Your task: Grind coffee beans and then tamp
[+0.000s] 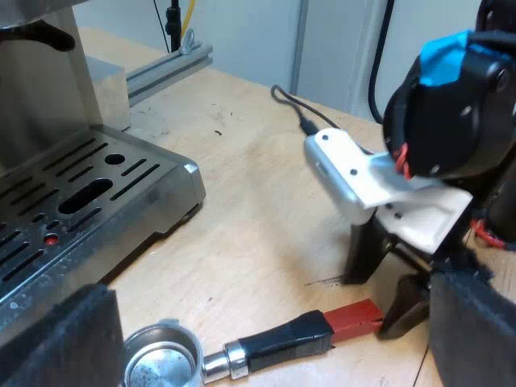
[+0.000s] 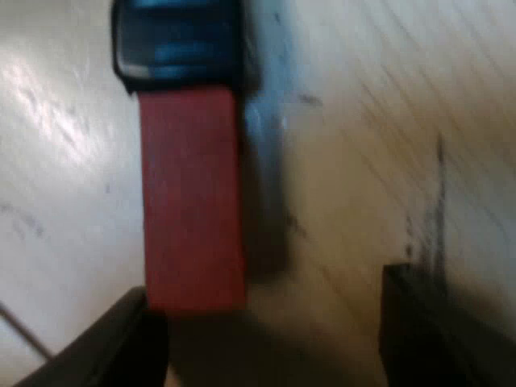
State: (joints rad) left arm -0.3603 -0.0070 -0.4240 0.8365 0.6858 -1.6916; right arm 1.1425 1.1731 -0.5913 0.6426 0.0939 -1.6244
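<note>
The metal holder (image 1: pixel 164 364) lies loose on the wooden table beside the espresso machine's drip tray (image 1: pixel 89 189). Its basket looks empty. Its dark handle (image 1: pixel 284 343) ends in a red tip (image 1: pixel 355 317). My left gripper (image 1: pixel 266 359) is open, its fingers (image 1: pixel 60 339) wide apart on either side of the holder, just above it. My right gripper (image 1: pixel 380 297) is low at the red tip. In the right wrist view the red tip (image 2: pixel 192 201) lies just ahead of my right gripper (image 2: pixel 274 343), which is open with its fingers (image 2: pixel 439 326) down at the table.
The machine's body (image 1: pixel 40 89) rises over the slotted drip tray. A black cable (image 1: pixel 294 109) trails across the table beyond the right arm. An aluminium rail (image 1: pixel 169 68) lies at the table's far edge.
</note>
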